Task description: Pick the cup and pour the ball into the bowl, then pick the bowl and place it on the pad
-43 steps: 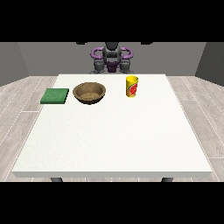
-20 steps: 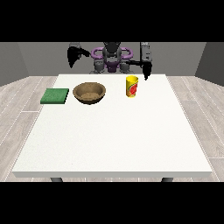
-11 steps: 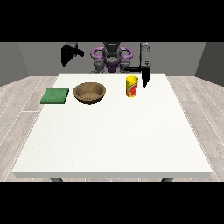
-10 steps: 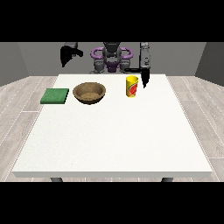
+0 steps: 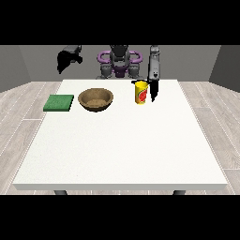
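Yellow cup (image 5: pixel 141 92) stands upper centre-right on the white table (image 5: pixel 122 145), w/ the hand at the view's right (image 5: pixel 153 89) just beside it, fingers pointing down, not around it. Brown bowl (image 5: pixel 95 99) sits left of the cup, green pad (image 5: pixel 59 102) further left. Hand at the view's left (image 5: pixel 64 60) hangs raised at upper left; can't tell its fingers.

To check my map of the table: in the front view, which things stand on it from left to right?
green pad → brown bowl → yellow cup → the hand at the view's right, hanging just beside the cup.
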{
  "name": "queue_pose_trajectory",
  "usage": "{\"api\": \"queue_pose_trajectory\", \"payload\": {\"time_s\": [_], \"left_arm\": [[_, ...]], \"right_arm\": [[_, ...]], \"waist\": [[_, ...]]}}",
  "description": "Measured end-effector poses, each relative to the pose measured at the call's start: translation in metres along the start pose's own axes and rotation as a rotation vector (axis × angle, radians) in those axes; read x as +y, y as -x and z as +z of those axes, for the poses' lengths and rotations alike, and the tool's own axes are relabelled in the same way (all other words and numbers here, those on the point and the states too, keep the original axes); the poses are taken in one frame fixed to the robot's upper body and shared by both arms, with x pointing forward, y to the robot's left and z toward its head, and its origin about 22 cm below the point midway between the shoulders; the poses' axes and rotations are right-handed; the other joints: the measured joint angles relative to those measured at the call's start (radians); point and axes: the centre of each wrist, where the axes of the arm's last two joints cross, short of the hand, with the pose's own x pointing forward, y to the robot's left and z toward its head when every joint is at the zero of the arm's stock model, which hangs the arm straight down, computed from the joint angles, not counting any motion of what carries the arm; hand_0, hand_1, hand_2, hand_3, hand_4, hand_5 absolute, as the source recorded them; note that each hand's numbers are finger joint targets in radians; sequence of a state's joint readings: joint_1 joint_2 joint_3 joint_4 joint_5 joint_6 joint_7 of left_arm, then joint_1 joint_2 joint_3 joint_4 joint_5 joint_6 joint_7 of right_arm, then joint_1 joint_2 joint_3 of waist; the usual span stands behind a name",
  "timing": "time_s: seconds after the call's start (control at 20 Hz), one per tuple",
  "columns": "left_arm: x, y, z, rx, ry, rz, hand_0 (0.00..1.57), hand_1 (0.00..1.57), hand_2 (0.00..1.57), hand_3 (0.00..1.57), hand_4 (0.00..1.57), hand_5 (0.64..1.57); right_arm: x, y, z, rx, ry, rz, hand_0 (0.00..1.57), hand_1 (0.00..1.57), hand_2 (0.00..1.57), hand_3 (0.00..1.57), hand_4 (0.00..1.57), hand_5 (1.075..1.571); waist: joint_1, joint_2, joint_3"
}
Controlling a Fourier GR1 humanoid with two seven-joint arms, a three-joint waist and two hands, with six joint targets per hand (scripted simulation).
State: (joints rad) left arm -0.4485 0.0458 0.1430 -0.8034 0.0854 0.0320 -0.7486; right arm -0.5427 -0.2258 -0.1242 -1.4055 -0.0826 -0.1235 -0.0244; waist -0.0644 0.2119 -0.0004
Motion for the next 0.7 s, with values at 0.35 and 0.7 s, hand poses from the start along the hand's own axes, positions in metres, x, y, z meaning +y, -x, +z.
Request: {"api": "queue_pose_trajectory", "payload": {"time_s": [0.35, 0.7], "left_arm": [[0.000, 0.010, -0.004, -0.001, -0.018, -0.020, 0.07, 0.07, 0.00, 0.00, 1.06, 1.071], [-0.005, 0.020, 0.010, -0.073, 0.004, -0.167, 1.32, 1.32, 1.57, 1.57, 1.29, 1.211]], "right_arm": [[-0.003, 0.007, 0.003, -0.008, -0.003, -0.001, 0.00, 0.00, 0.34, 0.48, 0.62, 1.569], [-0.031, -0.001, -0.007, -0.018, 0.016, 0.005, 0.00, 0.00, 0.37, 0.69, 0.57, 1.570]], "waist": [[-0.023, 0.014, -0.0002], [-0.026, 0.027, 0.0007]]}}
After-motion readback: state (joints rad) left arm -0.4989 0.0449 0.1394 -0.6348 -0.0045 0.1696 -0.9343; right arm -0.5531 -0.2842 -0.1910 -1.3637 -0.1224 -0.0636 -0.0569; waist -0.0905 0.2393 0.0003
